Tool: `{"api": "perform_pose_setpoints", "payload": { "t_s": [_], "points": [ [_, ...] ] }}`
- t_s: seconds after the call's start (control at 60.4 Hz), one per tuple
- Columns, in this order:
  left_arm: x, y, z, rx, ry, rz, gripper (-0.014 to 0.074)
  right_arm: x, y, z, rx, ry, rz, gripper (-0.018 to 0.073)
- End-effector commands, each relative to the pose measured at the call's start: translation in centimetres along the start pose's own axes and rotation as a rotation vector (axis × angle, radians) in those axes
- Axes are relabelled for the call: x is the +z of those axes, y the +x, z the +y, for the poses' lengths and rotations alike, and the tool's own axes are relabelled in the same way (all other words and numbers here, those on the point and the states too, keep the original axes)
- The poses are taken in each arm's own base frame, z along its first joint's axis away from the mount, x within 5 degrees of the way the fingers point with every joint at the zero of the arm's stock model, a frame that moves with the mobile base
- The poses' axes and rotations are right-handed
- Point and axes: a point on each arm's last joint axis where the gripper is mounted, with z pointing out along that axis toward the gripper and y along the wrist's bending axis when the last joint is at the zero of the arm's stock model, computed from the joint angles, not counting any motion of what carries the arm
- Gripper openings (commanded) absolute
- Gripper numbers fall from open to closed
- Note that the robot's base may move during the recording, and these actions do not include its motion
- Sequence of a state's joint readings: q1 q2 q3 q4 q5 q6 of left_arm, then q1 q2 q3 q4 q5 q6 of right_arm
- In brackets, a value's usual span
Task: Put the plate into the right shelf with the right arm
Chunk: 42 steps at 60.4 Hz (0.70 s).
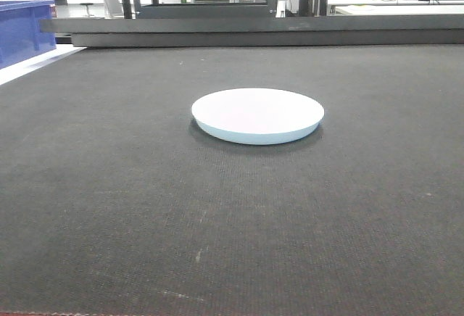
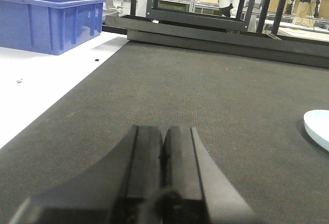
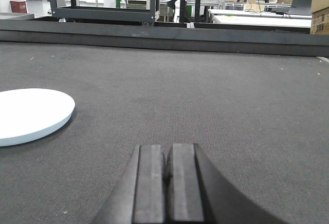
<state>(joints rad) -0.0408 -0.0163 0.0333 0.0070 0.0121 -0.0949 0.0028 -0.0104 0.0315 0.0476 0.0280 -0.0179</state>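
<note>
A white round plate (image 1: 257,114) with a pale blue underside lies flat on the dark grey mat, near the middle of the front view. It also shows at the left edge of the right wrist view (image 3: 28,113) and at the right edge of the left wrist view (image 2: 317,127). My right gripper (image 3: 168,149) is shut and empty, low over the mat, to the right of the plate and apart from it. My left gripper (image 2: 163,131) is shut and empty, to the left of the plate. Neither gripper shows in the front view. A shelf is in view in the far background.
A blue plastic crate (image 2: 49,18) stands on the white surface (image 2: 41,85) at the far left, also seen in the front view (image 1: 22,30). A dark raised rail (image 1: 254,30) runs along the mat's far edge. Black metal frames (image 3: 103,0) stand behind it.
</note>
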Motion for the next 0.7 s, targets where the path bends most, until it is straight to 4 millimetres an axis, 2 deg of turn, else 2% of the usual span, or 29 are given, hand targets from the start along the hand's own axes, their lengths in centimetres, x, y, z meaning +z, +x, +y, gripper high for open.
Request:
{"api": "perform_pose_setpoints", "payload": {
  "t_s": [0.0, 0.679],
  "points": [
    [-0.10, -0.62, -0.06, -0.006, 0.009, -0.092, -0.0047, -0.18, -1.13, -0.03, -0.007, 0.006, -0.103, 0.0046],
    [-0.10, -0.62, -0.06, -0.006, 0.009, -0.092, -0.0047, -0.19, -1.20, -0.03, -0.007, 0.007, -0.111, 0.0046]
  ]
}}
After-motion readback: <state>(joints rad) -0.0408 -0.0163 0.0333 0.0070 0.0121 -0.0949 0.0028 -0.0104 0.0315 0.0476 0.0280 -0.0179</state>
